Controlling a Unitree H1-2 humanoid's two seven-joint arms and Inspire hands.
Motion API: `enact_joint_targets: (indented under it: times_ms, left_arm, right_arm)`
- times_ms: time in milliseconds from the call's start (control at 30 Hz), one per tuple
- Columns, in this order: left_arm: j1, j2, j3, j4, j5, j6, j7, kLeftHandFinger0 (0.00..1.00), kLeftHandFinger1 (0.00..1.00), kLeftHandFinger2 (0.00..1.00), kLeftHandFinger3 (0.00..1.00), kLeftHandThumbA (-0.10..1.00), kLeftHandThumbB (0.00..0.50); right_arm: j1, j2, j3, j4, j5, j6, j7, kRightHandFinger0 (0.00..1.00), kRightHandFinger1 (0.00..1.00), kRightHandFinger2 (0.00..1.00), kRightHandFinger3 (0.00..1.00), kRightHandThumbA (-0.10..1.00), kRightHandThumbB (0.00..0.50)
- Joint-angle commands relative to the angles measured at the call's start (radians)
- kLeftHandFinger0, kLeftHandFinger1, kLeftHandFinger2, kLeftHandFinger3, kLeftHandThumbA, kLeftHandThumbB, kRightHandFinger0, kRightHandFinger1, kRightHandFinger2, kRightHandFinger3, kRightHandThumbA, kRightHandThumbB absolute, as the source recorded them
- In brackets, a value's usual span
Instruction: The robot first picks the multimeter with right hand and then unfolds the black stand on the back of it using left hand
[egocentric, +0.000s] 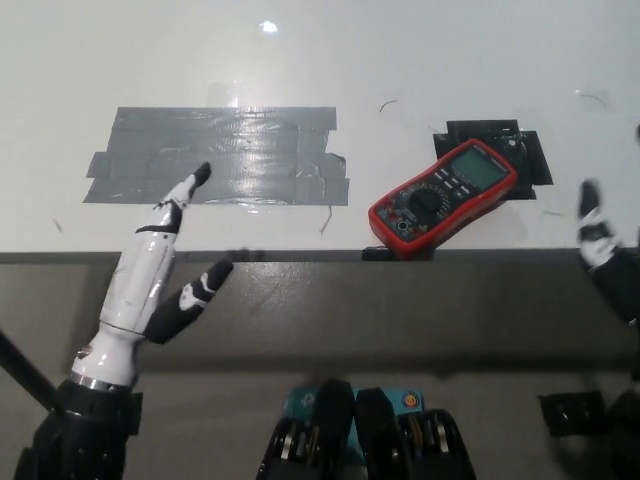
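Multimeter (445, 193) untouched on table (420, 60) edge, pick pending: right hand (600, 255), state unclear, must reach left; left hand (160, 275) spread, well left.

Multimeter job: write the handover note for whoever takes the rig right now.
Left hand: open, holding nothing, over the table's near edge beside the grey tape patch.
Right hand: only partly in view at the right edge, state unclear, apart from the multimeter.
Multimeter: face up at the table's near edge, partly on black tape.
Done: nothing.
Left: right-hand pick, then unfold the back stand with the left hand.
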Motion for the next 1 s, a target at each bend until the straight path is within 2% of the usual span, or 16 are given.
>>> enact_joint_targets:
  times_ms: [0, 100, 200, 300, 367, 967]
  left_arm:
    - [0.04, 0.012, 0.03, -0.005, -0.139, 0.019, -0.029, 1.0, 1.0, 1.0, 1.0, 1.0, 0.26]
    - [0.098, 0.008, 0.025, -0.012, -0.142, 0.015, -0.032, 1.0, 1.0, 1.0, 1.0, 1.0, 0.269]
    - [0.151, -0.001, 0.017, -0.012, -0.161, 0.018, -0.037, 1.0, 1.0, 1.0, 1.0, 1.0, 0.278]
    - [0.194, -0.008, 0.012, -0.018, -0.188, 0.021, -0.046, 1.0, 1.0, 1.0, 1.0, 1.0, 0.283]
    - [0.216, -0.009, 0.01, -0.017, -0.201, 0.02, -0.052, 1.0, 1.0, 1.0, 1.0, 1.0, 0.281]
    - [0.263, -0.019, -0.006, -0.024, -0.177, 0.053, -0.057, 1.0, 1.0, 1.0, 1.0, 1.0, 0.299]
  right_arm:
    - [0.023, -0.017, 0.029, 0.096, -0.218, -0.062, 0.071, 1.0, 1.0, 1.0, 1.0, 0.55, 0.203]
    - [0.076, -0.013, 0.039, 0.106, -0.227, -0.072, 0.083, 1.0, 1.0, 1.0, 1.0, 0.53, 0.239]
    - [0.128, -0.017, 0.047, 0.118, -0.224, -0.093, 0.108, 1.0, 1.0, 1.0, 1.0, 0.56, 0.243]
    - [0.17, -0.013, 0.042, 0.104, -0.177, -0.066, 0.143, 1.0, 1.0, 1.0, 1.0, 0.56, 0.222]
    - [0.187, -0.007, 0.036, 0.105, -0.165, -0.054, 0.155, 1.0, 1.0, 1.0, 1.0, 0.58, 0.225]
    - [0.214, 0.013, 0.015, 0.162, -0.193, -0.097, 0.199, 1.0, 1.0, 1.0, 1.0, 0.46, 0.253]
